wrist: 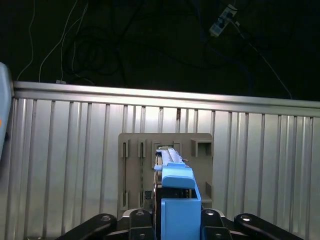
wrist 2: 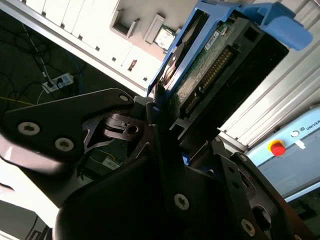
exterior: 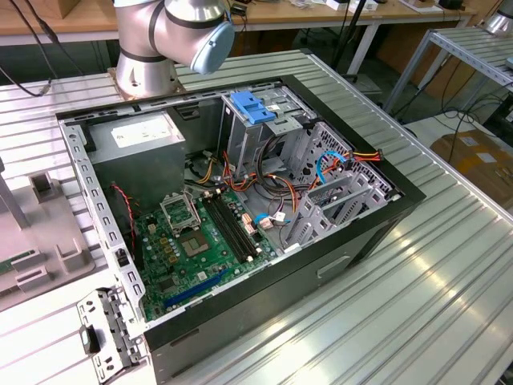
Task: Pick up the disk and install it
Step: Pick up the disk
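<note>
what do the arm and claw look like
The arm is silver-grey metal, round-jointed, with a pale blue cap. The claw is black, built of flat linkage plates with silver screw heads.

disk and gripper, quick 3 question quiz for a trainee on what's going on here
1. True or false: the gripper is shut on the disk.
2. In the first wrist view, what is seen past the disk? A: a grey slotted holder on the ribbed table. B: a motherboard. C: a cardboard box.
3. Fill in: in the exterior view, the computer case lies with its side ___, so the motherboard shows.
Key: 1 true; 2 A; 3 open.
</note>
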You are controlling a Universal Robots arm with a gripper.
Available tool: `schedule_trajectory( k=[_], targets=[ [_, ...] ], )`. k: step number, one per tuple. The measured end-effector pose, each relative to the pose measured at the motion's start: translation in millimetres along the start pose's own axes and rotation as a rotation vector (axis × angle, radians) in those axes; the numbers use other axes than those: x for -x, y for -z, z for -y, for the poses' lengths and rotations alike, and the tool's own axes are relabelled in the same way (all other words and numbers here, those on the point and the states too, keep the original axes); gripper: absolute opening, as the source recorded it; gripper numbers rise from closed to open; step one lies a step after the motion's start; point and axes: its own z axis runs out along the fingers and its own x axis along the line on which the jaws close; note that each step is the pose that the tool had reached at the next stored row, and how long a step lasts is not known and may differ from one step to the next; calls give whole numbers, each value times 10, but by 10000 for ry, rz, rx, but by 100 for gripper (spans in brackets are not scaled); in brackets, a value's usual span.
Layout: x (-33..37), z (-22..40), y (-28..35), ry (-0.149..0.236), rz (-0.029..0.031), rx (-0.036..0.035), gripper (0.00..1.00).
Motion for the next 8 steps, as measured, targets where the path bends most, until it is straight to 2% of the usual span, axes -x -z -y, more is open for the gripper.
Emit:
schedule_trajectory(
  k=[8],
  targets=[
    [-68,-4,2,0,0,0,37]
  ],
)
